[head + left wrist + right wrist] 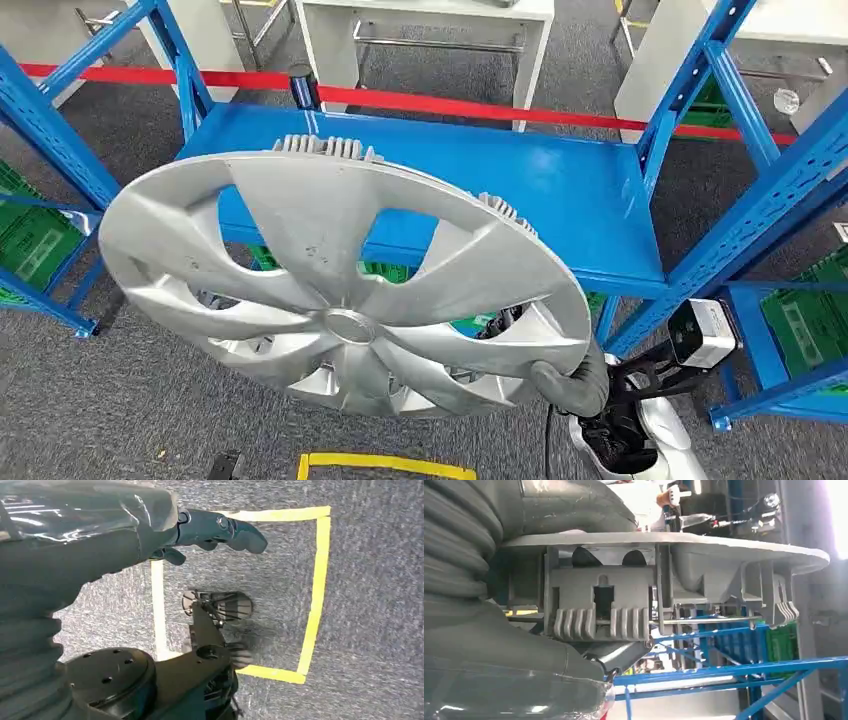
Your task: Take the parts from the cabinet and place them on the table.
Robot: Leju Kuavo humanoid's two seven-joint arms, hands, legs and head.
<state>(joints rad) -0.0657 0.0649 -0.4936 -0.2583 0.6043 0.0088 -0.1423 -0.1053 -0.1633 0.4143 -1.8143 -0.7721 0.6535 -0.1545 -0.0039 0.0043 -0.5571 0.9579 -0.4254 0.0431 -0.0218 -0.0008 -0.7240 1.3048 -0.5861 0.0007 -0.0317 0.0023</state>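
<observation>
One silver hubcap (345, 285) hangs tilted before the blue shelf (560, 190), its lower rim pinched by the right robot hand (575, 385). Over grey carpet and yellow floor tape (315, 590), the left robot hand (215, 532) holds nothing, fingers loosely extended.

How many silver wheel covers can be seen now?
1. The wheel cover is in front of the blue shelf, and the right hand grips its rim. The cover hides part of the shelf, so others may lie behind it.

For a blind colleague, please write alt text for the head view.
The robot's right hand grips the rim of a large silver hubcap, held tilted before an empty blue shelf. Grey carpet and red tape lie beyond.
</observation>
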